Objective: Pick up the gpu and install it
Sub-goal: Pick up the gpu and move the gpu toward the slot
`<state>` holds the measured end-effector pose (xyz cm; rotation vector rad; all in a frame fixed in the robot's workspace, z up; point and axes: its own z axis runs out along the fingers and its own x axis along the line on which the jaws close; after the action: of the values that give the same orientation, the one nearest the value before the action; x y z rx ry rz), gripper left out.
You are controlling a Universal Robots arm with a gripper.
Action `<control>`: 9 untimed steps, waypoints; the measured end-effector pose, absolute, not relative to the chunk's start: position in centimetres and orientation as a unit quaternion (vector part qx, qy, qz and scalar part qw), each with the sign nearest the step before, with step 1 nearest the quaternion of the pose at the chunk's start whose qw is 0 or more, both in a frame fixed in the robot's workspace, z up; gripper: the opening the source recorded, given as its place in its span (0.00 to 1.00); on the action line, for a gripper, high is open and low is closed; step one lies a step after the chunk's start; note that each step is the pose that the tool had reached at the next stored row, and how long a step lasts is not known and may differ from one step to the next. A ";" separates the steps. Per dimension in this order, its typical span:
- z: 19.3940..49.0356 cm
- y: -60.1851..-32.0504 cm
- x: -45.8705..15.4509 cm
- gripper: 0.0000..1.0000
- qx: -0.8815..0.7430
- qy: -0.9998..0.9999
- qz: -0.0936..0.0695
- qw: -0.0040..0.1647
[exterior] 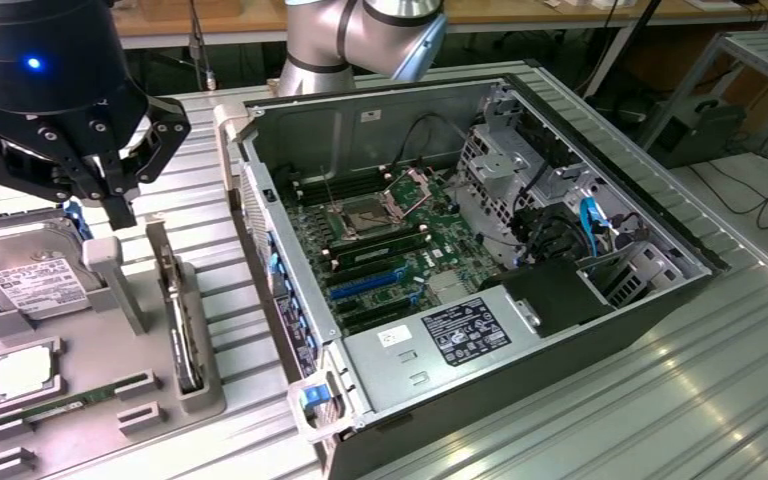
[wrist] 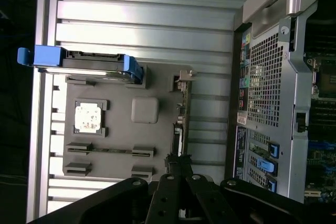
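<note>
The gpu is a thin dark card standing on edge in a slot of the grey holder, at the exterior view's left of the open computer case. My black gripper hangs above the holder, just beyond the card's far end and a little to its left in the exterior view. Its fingers are shut with nothing between them. In the wrist view the gpu shows edge-on, and the gripper sits over one end of it.
On the holder also rest a hard drive in a blue carrier, a square processor and a narrow memory stick. The case's motherboard lies exposed. Ribbed metal table surrounds everything.
</note>
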<state>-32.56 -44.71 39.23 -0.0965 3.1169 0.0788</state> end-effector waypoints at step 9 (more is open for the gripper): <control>39.2 -44.7 -32.6 0.29 -0.031 0.999 0.025 0.011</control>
<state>-32.60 -44.71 39.23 -0.0965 3.1169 0.0787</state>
